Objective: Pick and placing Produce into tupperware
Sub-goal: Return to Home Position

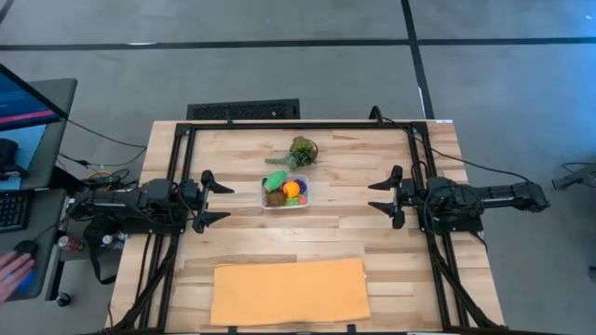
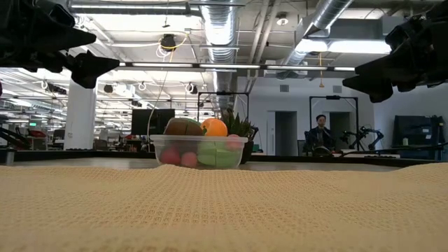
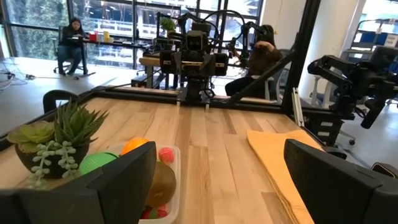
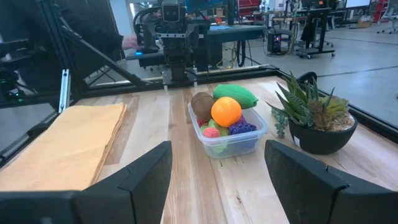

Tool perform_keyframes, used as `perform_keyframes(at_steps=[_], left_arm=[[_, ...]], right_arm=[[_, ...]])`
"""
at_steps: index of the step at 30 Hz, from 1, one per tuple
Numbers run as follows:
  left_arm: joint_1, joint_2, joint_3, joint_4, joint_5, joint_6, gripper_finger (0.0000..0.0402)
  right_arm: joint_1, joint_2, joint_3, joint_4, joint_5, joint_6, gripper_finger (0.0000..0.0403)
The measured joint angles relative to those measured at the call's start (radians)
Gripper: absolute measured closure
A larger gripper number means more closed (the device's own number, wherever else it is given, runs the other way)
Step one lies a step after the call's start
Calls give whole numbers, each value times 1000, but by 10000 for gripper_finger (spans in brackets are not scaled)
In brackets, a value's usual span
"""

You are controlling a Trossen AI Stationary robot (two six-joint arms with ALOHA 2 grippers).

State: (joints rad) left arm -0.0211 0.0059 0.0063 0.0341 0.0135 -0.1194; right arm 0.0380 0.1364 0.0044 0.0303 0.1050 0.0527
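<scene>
The tub (image 1: pixel 264 194) is sitting near the middle of the tabletop (image 1: pixel 335 244). It is holding the produce (image 4: pixel 219 118) in a heap that is rising above its rim. An orange (image 4: pixel 226 111) is lying on top. A brown piece (image 4: pixel 201 106) is touching it on one side, and a long green piece (image 4: pixel 236 95) is touching them both. Purple grapes (image 4: pixel 241 128) are pressing against the clear wall. A red piece (image 4: pixel 211 132) is lying lower down, beside the grapes. In the low view, pink round pieces (image 2: pixel 171 155) are showing through the wall near the bottom.

A small plant (image 4: pixel 308 102) in a dark pot (image 4: pixel 323 140) is standing just beside the tub, on the side away from the cloth (image 1: pixel 289 291). The tan cloth is lying flat along the front edge of the tabletop, well apart from the tub.

The left hand (image 1: pixel 219 198) is hanging over the left side of the tabletop and pointing at the tub. Its fingers are spreading wide and holding nothing. The right hand (image 1: pixel 380 195) is doing the same over the right side, with its fingers wide apart and nothing between them. Both hands are well apart from the tub, and the low view is showing them up above the tabletop.

A black frame (image 1: pixel 298 126) is running around the tabletop. Far off in the room, a person (image 2: pixel 320 133) is sitting at a desk. A person's hand (image 1: pixel 11 272) is showing at the left edge of the high view.
</scene>
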Motion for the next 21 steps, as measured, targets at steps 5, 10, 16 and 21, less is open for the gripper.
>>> perform_keyframes(at_steps=[5, 10, 16, 21], left_arm=[[0, 0, 0, 0, 0, -1, 58], [0, 0, 0, 0, 0, -7, 58], [0, 0, 0, 0, 0, -1, 58], [0, 0, 0, 0, 0, -1, 58]], right_arm=[[0, 0, 0, 0, 0, 0, 154], [0, 0, 0, 0, 0, 0, 154], [0, 0, 0, 0, 0, 0, 154], [0, 0, 0, 0, 0, 0, 154]])
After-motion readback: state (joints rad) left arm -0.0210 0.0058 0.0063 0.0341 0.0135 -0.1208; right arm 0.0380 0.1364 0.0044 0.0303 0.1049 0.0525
